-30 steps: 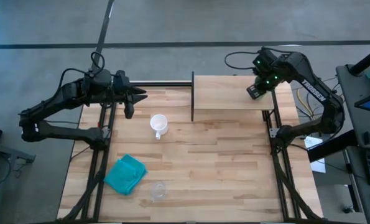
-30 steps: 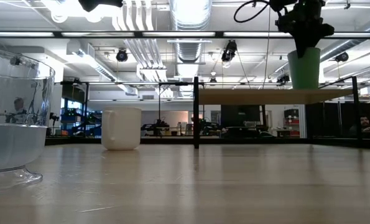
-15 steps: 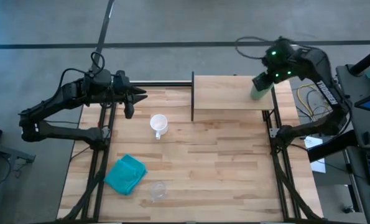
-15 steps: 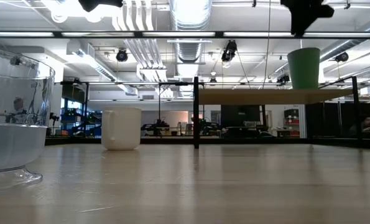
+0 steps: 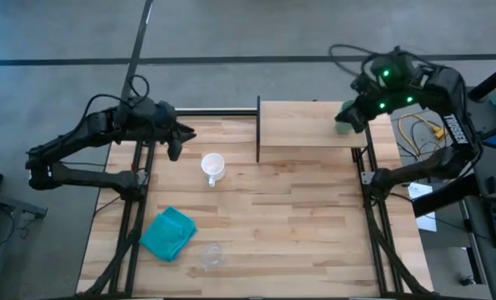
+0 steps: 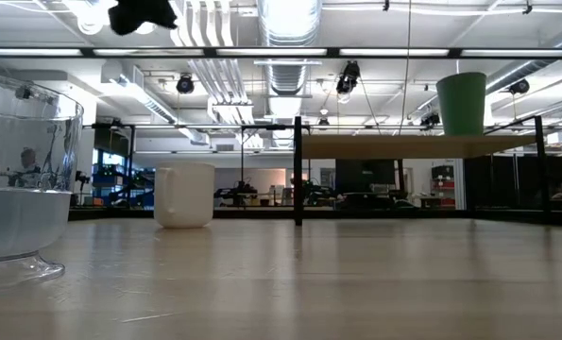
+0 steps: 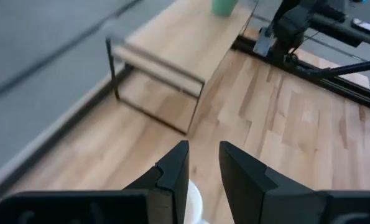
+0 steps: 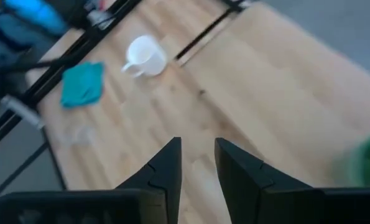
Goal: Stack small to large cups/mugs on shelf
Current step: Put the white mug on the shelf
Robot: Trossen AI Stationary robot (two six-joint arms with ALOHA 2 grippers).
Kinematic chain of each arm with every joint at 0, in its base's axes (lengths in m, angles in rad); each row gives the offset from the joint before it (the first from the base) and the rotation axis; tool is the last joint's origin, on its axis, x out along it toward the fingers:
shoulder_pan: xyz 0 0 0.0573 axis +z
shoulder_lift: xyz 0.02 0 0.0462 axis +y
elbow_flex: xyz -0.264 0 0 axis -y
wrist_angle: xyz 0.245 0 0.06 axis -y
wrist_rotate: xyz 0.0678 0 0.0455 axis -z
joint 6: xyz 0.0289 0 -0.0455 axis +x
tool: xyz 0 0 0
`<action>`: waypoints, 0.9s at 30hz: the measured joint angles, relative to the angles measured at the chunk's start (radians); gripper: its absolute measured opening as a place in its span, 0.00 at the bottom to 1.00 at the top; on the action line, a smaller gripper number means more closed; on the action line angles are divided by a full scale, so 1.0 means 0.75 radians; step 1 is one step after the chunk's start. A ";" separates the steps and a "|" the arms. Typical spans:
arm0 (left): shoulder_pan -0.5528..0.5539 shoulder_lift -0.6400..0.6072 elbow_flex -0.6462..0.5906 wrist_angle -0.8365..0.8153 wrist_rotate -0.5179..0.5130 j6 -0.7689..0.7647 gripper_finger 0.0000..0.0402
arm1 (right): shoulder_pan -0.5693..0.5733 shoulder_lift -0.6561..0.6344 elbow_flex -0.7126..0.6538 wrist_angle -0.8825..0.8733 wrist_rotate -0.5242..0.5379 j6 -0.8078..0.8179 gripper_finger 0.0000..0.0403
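The green cup (image 5: 344, 122) stands upright on its base at the shelf's (image 5: 306, 125) right end, also clear in the low view, green cup (image 6: 462, 102). My right gripper (image 8: 197, 163) is open and hovers above and just beyond that cup (image 8: 368, 158). The white mug (image 5: 212, 167) stands on the table left of the shelf. My left gripper (image 7: 203, 167) is open, high over the table's far left, above the mug (image 7: 194, 200). The clear cup (image 5: 212, 256) stands near the table's near edge.
A teal folded cloth (image 5: 168, 234) lies on the table at the near left, beside the clear cup. The shelf's black posts (image 5: 258, 129) stand between the mug and the shelf's underside. Bare tabletop (image 5: 306, 217) spreads through the middle and right.
My right gripper has come off the green cup's top, risen and drawn back toward the far right edge; the cup stays upright on the shelf. My left gripper has dropped a little above the mug.
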 joint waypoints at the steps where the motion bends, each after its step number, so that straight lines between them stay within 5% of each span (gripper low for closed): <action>1: 0.000 0.004 -0.006 -0.030 0.003 -0.032 0.19 | 0.044 0.000 -0.018 0.023 0.002 0.013 0.23; 12: -0.060 0.137 -0.059 -0.066 0.085 -0.210 0.19 | 0.476 0.003 -0.318 0.477 0.008 0.036 0.21; 21: -0.192 0.402 -0.077 -0.014 0.059 -0.350 0.19 | 0.539 0.003 -0.509 0.561 0.012 0.048 0.21; 27: -0.237 0.588 -0.078 -0.022 -0.119 -0.434 0.19 | 0.539 0.003 -0.588 0.569 0.012 0.061 0.21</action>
